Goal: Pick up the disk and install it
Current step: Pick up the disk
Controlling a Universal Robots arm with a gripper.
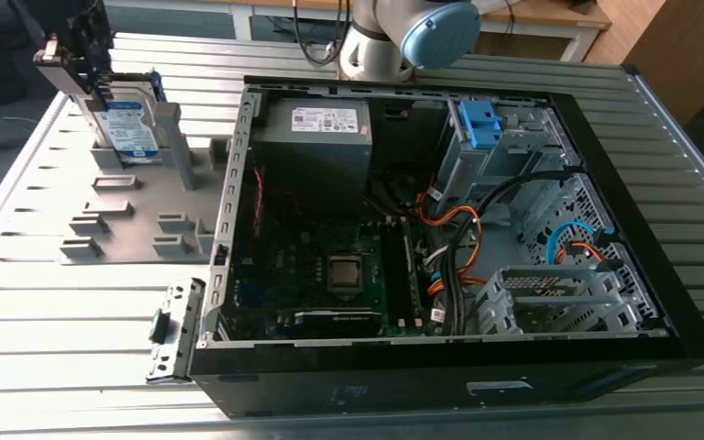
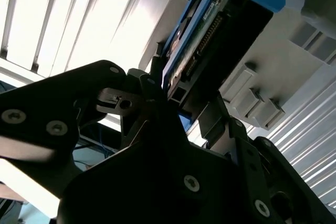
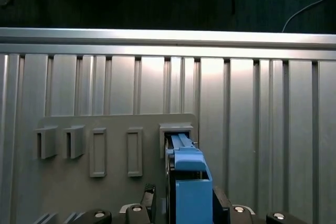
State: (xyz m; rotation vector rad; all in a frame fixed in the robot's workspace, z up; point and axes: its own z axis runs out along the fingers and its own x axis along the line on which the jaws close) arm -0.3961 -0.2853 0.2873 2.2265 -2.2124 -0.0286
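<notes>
— Where is your black two-fingered gripper (image 3: 185, 199)?
— Its fingers (image 3: 149, 195) are part open on either side of the flat silver-grey disk (image 1: 129, 128) in its bright blue plastic carrier. The disk stands upright in the grey plastic rack (image 1: 132, 218), beside the open black metal computer case (image 1: 450, 368).
— What might go wrong for you?
— Lift it crooked and it may jam between the rack posts; a shallow pinch could let it slip.
</notes>
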